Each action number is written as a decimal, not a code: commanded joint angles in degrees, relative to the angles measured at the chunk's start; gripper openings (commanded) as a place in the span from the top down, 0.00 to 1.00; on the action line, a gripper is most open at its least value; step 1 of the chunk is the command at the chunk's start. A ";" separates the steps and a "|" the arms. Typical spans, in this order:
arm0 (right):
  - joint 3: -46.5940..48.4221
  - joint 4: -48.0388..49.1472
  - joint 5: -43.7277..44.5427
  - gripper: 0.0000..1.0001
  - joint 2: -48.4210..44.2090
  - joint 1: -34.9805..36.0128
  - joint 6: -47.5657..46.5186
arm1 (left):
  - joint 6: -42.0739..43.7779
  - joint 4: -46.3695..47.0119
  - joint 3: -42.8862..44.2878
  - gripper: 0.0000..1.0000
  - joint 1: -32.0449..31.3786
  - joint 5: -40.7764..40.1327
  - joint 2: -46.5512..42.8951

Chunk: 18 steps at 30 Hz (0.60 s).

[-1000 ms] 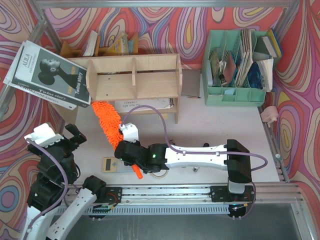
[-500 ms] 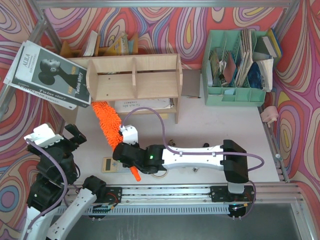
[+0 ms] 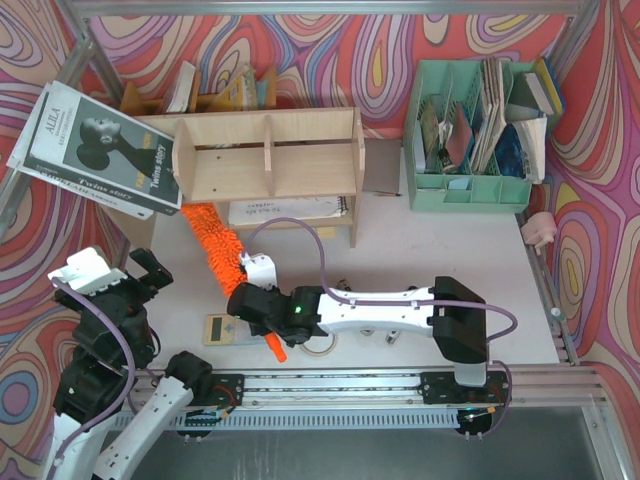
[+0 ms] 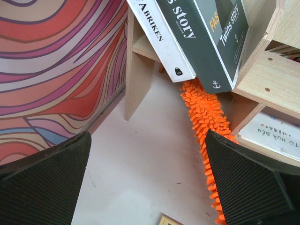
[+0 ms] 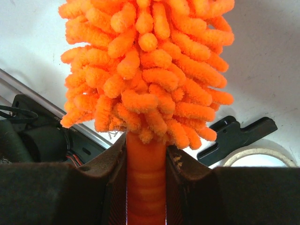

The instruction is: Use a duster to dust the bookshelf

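Note:
The plywood bookshelf (image 3: pixel 265 155) stands at the back on side legs. The orange fluffy duster (image 3: pixel 215 240) runs diagonally from under the shelf's left end down towards the arms. My right gripper (image 3: pixel 262 315) is shut on its smooth orange handle. In the right wrist view the handle (image 5: pixel 146 178) is pinched between the fingers (image 5: pixel 105 187), just below the fluffy head (image 5: pixel 145 61). My left gripper (image 3: pixel 150 272) hangs open left of the duster. In the left wrist view the duster (image 4: pixel 208 117) lies beside the right finger (image 4: pixel 253 183), under the bookshelf (image 4: pixel 272 75).
A magazine (image 3: pixel 95 150) leans on the shelf's left end. A notebook (image 3: pixel 290 210) lies under the shelf. A mint green file organizer (image 3: pixel 470 130) stands at the back right. A tape roll (image 3: pixel 320 345) and a small card (image 3: pixel 222 328) lie near the right gripper.
The right arm has lowered its gripper a little. The duster's head is still under the shelf's left end. The left arm has stayed put.

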 commanded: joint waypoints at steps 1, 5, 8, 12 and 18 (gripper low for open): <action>-0.87 4.92 8.02 1.00 -4.98 1.43 -4.97 | 0.21 0.81 -0.50 0.01 0.25 -0.09 -0.24; -1.44 7.03 11.55 1.00 -6.70 3.23 -8.95 | 0.21 0.68 -0.52 0.01 0.23 0.03 0.07; -2.74 7.49 11.12 1.00 -6.81 3.38 -9.74 | 0.24 0.68 -0.51 0.01 0.20 0.05 -0.01; -2.84 6.07 10.37 1.00 -5.49 3.39 -9.22 | 0.21 0.78 -0.51 0.01 0.26 -0.07 -0.10; -2.55 4.92 5.14 1.00 -3.20 2.49 -10.81 | 0.20 0.72 -0.52 0.01 0.21 -0.14 -0.10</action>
